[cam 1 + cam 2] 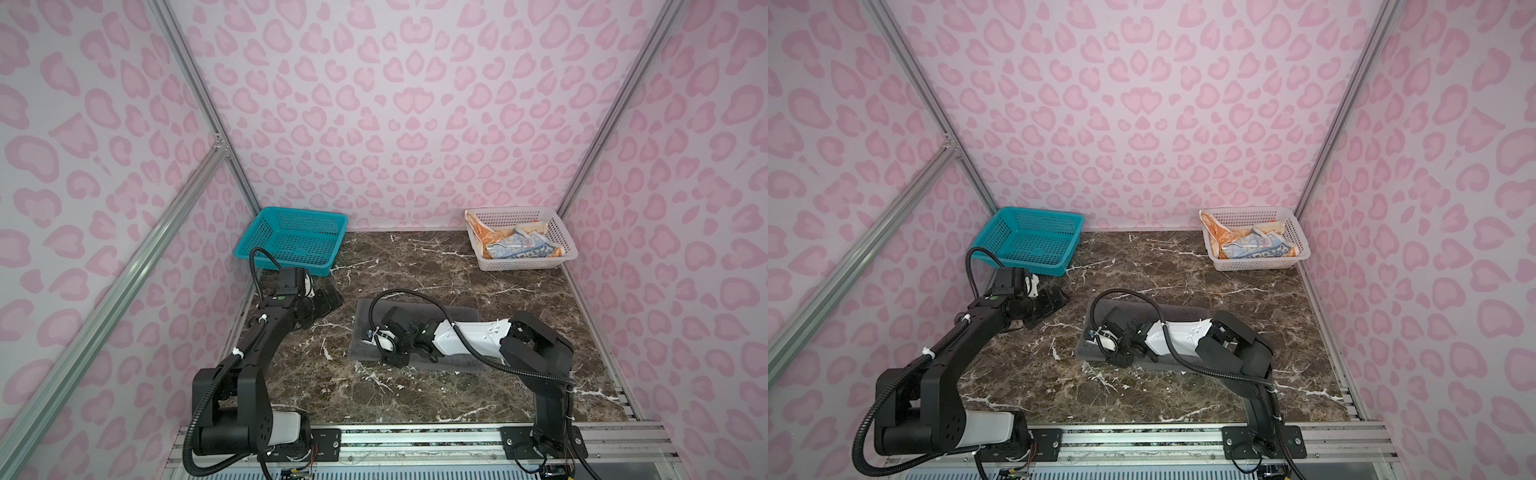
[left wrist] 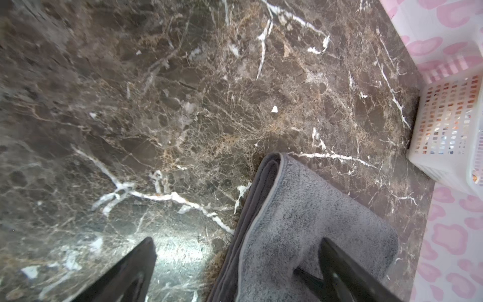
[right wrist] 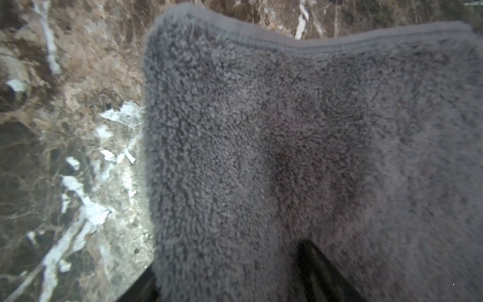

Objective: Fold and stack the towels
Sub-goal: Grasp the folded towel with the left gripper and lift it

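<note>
The grey towel lies folded mid-surface. It is soft, thick and limp, and will probably sag when lifted. Grasp it at the stacked hemmed edge. The left tool stands released and empty. The right tool straddles the towel edge; it does not grip yet.

Your two arms are black: the left arm wears a white cylindrical shell nearest the aluminium rail and a green dot farther from it; the right arm has a white forearm cover. Black corrugated conduit loops along each, and screws stud the base plates on the rail.
</note>
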Controlling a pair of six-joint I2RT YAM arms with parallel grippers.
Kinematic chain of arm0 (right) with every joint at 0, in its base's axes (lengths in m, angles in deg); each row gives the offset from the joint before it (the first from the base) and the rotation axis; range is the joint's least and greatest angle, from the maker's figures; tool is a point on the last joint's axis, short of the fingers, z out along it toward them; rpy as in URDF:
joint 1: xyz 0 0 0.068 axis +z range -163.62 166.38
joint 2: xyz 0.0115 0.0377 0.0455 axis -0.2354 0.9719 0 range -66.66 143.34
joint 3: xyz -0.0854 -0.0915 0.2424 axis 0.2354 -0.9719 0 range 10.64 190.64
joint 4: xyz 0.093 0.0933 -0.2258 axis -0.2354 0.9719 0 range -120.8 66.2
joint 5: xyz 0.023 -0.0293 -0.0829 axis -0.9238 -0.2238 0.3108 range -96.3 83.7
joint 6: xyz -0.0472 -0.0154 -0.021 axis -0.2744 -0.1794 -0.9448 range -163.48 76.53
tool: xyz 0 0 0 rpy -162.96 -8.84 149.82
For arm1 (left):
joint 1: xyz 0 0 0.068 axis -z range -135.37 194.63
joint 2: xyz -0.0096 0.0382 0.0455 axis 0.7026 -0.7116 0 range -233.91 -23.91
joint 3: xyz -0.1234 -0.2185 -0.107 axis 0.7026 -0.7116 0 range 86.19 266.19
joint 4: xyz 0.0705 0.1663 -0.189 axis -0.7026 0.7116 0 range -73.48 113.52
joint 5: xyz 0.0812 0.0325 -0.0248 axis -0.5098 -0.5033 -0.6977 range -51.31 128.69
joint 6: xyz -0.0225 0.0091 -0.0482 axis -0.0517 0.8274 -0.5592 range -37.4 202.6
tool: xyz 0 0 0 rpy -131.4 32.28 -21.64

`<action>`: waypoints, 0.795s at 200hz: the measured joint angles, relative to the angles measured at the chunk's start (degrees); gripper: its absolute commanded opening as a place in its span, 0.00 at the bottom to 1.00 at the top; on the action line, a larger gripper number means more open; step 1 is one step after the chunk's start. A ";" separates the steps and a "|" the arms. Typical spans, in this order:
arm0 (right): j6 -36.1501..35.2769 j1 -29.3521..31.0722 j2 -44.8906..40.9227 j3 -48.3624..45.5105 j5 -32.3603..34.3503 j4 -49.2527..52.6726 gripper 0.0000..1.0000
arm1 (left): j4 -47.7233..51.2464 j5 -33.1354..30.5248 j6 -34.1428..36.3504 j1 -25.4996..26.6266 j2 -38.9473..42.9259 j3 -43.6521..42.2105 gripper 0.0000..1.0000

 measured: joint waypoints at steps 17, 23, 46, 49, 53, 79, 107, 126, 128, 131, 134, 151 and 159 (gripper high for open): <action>0.46 -2.29 -1.68 -2.34 -0.46 -1.64 0.18 | -0.83 2.03 -0.94 0.24 -1.27 -0.94 1.00; 1.38 -3.17 -2.54 -3.23 -1.22 -2.21 0.13 | -1.51 2.84 -1.55 0.48 -1.68 -1.40 1.00; 3.34 -5.90 -4.87 -5.64 -4.13 -3.74 0.00 | -3.67 5.79 -3.74 2.60 -3.28 -2.64 0.99; 3.67 -6.16 -5.14 -5.86 -4.55 -3.91 0.00 | -3.87 6.12 -3.96 2.99 -3.52 -2.69 0.99; 3.67 -6.54 -5.46 -6.14 -5.14 -4.24 0.00 | -4.31 6.47 -4.22 3.63 -3.89 -2.69 0.99; 5.09 -8.13 -7.61 -8.07 -8.57 -6.97 0.00 | -7.80 8.83 -6.80 7.74 -6.69 -2.69 0.99; 7.37 -9.53 -9.14 -9.97 -11.50 -10.32 0.00 | -11.08 11.47 -9.84 10.88 -9.64 -2.64 0.98; 8.96 -10.23 -9.84 -11.02 -12.83 -12.52 0.00 | -13.53 12.85 -11.69 11.80 -10.97 -2.95 0.96; 9.16 -10.27 -9.88 -11.06 -12.90 -12.72 0.00 | -13.81 13.03 -11.89 11.91 -11.10 -3.06 0.95; 9.31 -10.43 -9.92 -11.13 -12.98 -12.98 0.00 | -14.21 13.27 -12.33 12.04 -11.30 -3.21 0.95; 9.35 -10.47 -9.97 -11.15 -13.07 -13.16 0.00 | -14.47 13.44 -12.66 12.15 -11.45 -3.37 0.94; 10.27 -10.56 -9.99 -11.21 -13.29 -14.43 0.00 | -15.61 14.27 -14.29 13.16 -12.39 -4.02 0.92; 10.32 -10.56 -9.99 -11.21 -13.60 -14.73 0.00 | -15.85 14.62 -14.97 13.68 -12.81 -4.13 0.90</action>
